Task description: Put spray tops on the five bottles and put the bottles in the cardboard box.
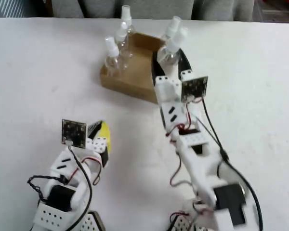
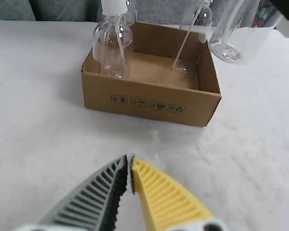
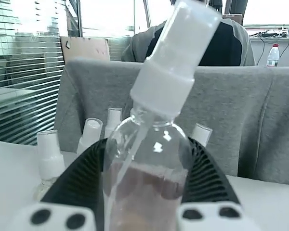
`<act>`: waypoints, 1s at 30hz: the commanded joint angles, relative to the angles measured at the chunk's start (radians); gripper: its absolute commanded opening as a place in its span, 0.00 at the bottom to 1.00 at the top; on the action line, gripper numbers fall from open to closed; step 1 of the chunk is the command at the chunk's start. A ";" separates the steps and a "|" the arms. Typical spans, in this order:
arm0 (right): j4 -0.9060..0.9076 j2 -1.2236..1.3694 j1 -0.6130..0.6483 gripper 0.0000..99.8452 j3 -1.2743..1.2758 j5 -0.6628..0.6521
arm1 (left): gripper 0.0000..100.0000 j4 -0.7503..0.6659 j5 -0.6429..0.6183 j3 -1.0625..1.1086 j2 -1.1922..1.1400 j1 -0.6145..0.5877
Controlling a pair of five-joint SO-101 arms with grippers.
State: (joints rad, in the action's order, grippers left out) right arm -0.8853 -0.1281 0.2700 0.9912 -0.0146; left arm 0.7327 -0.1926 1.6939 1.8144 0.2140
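I'm gripping a tilted bottle (image 3: pixel 149 178) in my right hand (image 1: pixel 171 57) beside the box (image 1: pixel 127 84) wall; it risks dropping outside. Left hand (image 2: pixel 130 166) is resting clenched.

the right claw (image 1: pixel 170 57) covers one side wall of the cardboard box (image 1: pixel 130 72), so whether the held bottle (image 1: pixel 171 50) stands inside it or just beside it cannot be told. in the right wrist view that bottle's base is cut off, and the black fingers (image 3: pixel 82 173) hide the bodies of the bottles behind (image 3: pixel 50 154) them. in the left wrist view the bottles in the box (image 2: pixel 111 48) lose their tops to the edge, as does a blurred bottle (image 2: pixel 236 43) past the box's far corner; the print (image 2: pixel 147 103) on the box front is too small to read.
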 commanded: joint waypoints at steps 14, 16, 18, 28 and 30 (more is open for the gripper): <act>-0.127 0.527 -0.031 0.02 -0.427 0.002 | 0.02 0.074 -0.003 0.000 0.008 -0.013; -0.127 0.556 -0.031 0.02 -0.450 0.002 | 0.02 0.074 -0.003 0.000 0.008 -0.013; -0.127 0.581 -0.031 0.02 -0.468 0.002 | 0.02 0.074 -0.003 0.000 0.008 -0.013; -0.125 0.699 -0.031 0.02 -0.578 0.000 | 0.02 0.074 -0.003 0.000 0.008 -0.013; -0.127 0.714 -0.030 0.02 -0.583 -0.038 | 0.02 0.074 -0.003 0.000 0.008 -0.013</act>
State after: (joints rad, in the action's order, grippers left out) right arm -0.9866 0.5930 0.2486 0.4572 -0.0146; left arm 0.8032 -0.1926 1.6939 1.8144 0.2140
